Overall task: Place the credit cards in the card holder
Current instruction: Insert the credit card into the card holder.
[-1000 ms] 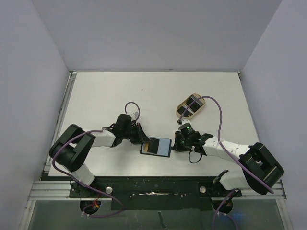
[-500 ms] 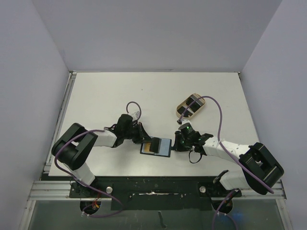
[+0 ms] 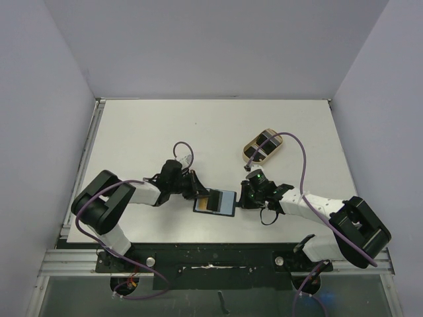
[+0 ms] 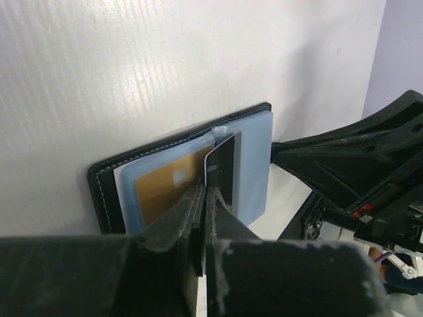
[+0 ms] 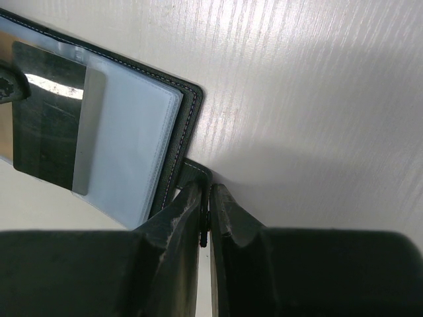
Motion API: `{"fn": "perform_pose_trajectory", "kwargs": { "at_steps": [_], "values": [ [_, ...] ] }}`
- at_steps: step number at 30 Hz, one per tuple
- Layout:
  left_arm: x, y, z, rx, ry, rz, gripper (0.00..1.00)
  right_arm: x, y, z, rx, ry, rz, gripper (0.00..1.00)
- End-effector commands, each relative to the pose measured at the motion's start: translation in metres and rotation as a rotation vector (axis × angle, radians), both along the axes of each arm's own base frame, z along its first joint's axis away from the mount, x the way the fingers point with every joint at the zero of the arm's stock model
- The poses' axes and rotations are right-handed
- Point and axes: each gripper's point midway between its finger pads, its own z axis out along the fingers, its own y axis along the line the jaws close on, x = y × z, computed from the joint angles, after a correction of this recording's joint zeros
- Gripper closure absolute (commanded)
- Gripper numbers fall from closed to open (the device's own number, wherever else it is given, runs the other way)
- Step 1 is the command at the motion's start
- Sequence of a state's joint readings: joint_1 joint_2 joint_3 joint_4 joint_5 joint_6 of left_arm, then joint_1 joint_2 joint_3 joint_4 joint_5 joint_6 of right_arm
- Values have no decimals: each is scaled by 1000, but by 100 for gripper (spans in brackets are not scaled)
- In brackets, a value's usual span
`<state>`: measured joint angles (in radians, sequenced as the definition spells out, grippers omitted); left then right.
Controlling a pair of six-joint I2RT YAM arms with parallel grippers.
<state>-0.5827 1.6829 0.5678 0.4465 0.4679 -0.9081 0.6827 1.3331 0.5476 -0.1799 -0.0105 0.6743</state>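
A black stitched bifold card holder (image 4: pixel 106 191) lies opened flat on the white surface (image 3: pixel 145 132), near the front edge and between the two arms. Its inner panels are bluish-grey translucent sleeves. A flat tan-gold credit card (image 4: pixel 165 191) sits inside the sleeve on the half nearer the left arm. The left end effector (image 4: pixel 206 198) is clamped tight on a thin dark rectangular credit card (image 4: pixel 221 168), which it holds over the middle of the card holder. That card's far edge reaches the sleeves by the fold, and in the right wrist view a strip of it looks covered by the clear plastic, though I cannot tell how far it is in. The right end effector (image 5: pixel 205 198) is pinched closed on the short black strap tab (image 5: pixel 196 170) that sticks out from the card holder's outer edge, and its fingers sit low against the surface. Farther back on the right, well apart from the card holder, stands a beige oval tray (image 3: pixel 274 152) with dark flat items in it that are too small to identify.
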Motion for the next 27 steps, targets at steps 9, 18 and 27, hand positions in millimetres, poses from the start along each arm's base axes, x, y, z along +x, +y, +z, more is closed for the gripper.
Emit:
{"fn": "perform_pose_trajectory", "kwargs": {
  "at_steps": [9, 18, 27],
  "values": [
    [-5, -21, 10, -62, -18, -8, 100, 12, 18, 13, 64, -45, -8, 95],
    [0, -11, 15, 24, -25, 25, 73, 11, 16, 14, 65, -47, -15, 95],
    [-13, -6, 15, 58, 12, 19, 62, 9, 17, 17, 72, -52, -20, 95]
  ]
}}
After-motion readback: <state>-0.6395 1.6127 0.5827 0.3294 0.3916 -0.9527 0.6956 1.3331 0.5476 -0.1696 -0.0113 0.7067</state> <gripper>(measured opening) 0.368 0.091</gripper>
